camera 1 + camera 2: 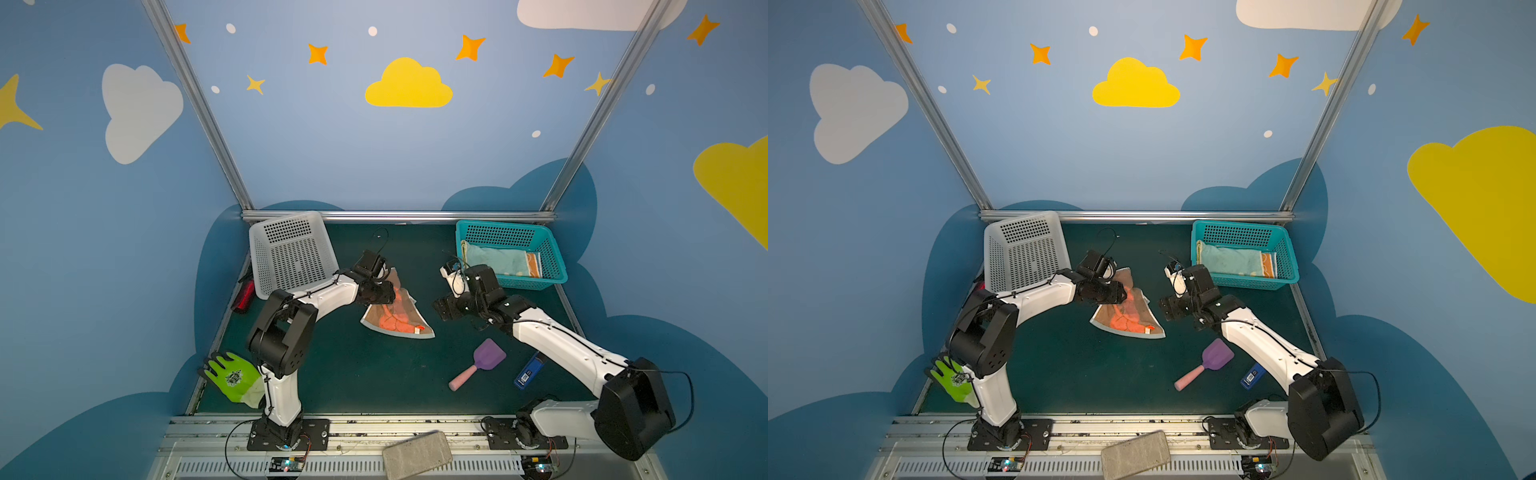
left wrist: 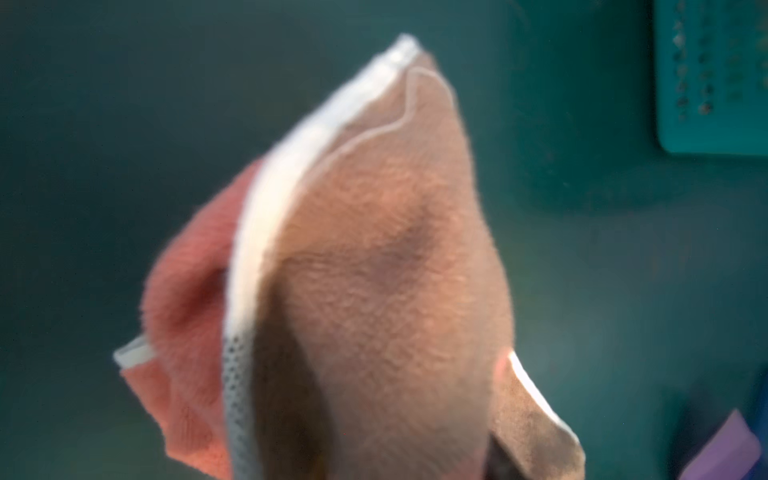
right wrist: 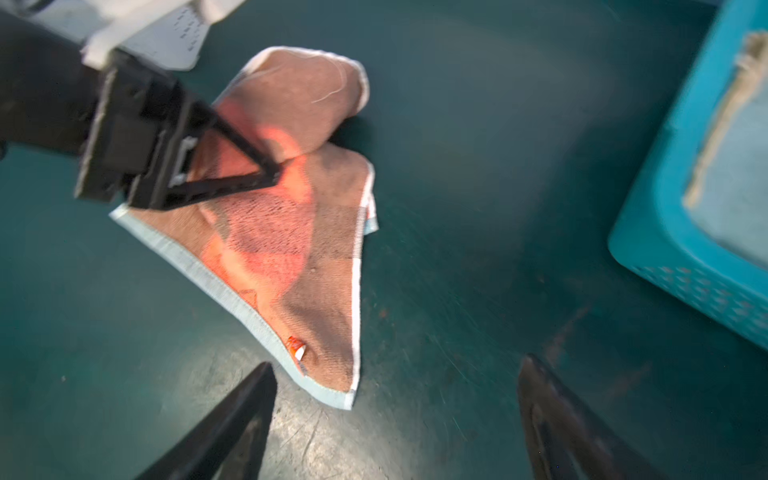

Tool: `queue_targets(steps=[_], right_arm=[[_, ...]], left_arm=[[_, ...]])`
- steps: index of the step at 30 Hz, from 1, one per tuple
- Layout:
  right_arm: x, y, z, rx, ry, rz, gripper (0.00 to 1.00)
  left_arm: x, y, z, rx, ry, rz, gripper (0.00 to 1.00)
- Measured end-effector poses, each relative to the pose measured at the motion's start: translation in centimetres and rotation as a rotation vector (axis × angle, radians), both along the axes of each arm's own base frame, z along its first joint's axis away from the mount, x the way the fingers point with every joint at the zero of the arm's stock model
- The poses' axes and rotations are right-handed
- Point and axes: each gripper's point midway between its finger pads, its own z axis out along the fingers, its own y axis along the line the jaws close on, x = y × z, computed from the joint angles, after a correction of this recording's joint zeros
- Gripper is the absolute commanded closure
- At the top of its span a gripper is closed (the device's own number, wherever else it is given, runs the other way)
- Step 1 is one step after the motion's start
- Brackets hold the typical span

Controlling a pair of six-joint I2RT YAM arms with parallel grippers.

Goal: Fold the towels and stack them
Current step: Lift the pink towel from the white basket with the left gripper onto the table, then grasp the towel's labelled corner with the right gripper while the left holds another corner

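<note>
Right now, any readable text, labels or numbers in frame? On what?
No text is legible in any view.
Lime-green glove: dark emblem, too small to read.
Small blue item: white label, blurred.
Salmon-brown towel: orange corner tag, unreadable.

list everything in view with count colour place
mat towel: 1, salmon-brown, mid mat, rumpled
teal basket: 1, teal, back right
basket towels: at least 2, pale blue, orange-striped, in teal basket
grey basket: 1, pale grey, back left, tipped
glove: 1, lime green, front left
scoop: 1, purple with pink handle, front right
blue gadget: 1, blue, beside scoop
red item: 1, red, left edge
grey pad: 1, grey, front rail
left claw: 1, black, at mat towel, grip unclear
right claw: 1, black, open, empty
</note>
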Motion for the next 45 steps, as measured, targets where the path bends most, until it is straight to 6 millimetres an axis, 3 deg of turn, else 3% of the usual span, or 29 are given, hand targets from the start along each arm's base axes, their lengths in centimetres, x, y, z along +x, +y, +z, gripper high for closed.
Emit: queue_targets(steps=[2,6,10,16,19,24,29,32,36,45], right_arm=[[-0.8,0.9,-0.8,-0.024,-0.032,0.077,0.13],[-1.9,2.1,-1.9,-0.069,-0.098,0.206,0.13],[-1.7,3.3,-1.9,-0.116,-0.184,0.315,0.13],[-2.1,4.4,-3.9,-0.212,-0.214,0.437,0.14],[-1.5,4.5,-4.3,-0.251,-0.201,0.417,0.15],[0.2,4.8,-3.0,-0.274,-0.189,0.368,0.21],[0.6,4.9,-3.3,-0.283,-0.122,0.340,0.23],[0.3,4.5,-3.7,-0.283,-0.084,0.325,0.23],[0.4,3.9,-3.7,-0.264,-0.056,0.292,0.22],[0.4,1.6,-2.9,-0.209,-0.038,0.222,0.23]], left_arm=[[-0.1,0.6,-0.3,0.024,-0.009,0.001,0.00],[-0.4,2.4,0.6,0.100,-0.066,-0.009,0.00],[-0.9,4.3,3.4,0.170,-0.173,-0.016,0.00],[-2.0,6.8,6.5,0.253,-0.335,-0.043,0.00],[-3.0,7.7,6.4,0.316,-0.405,-0.106,0.00],[-5.1,8.5,5.8,0.408,-0.501,-0.261,0.00],[-5.8,8.6,6.9,0.496,-0.615,-0.416,0.00],[-6.1,8.2,6.3,0.564,-0.654,-0.561,0.00],[-7.8,8.1,3.7,0.619,-0.641,-0.720,0.01],[-9.8,6.7,-0.2,0.693,-0.643,-0.955,0.02]])
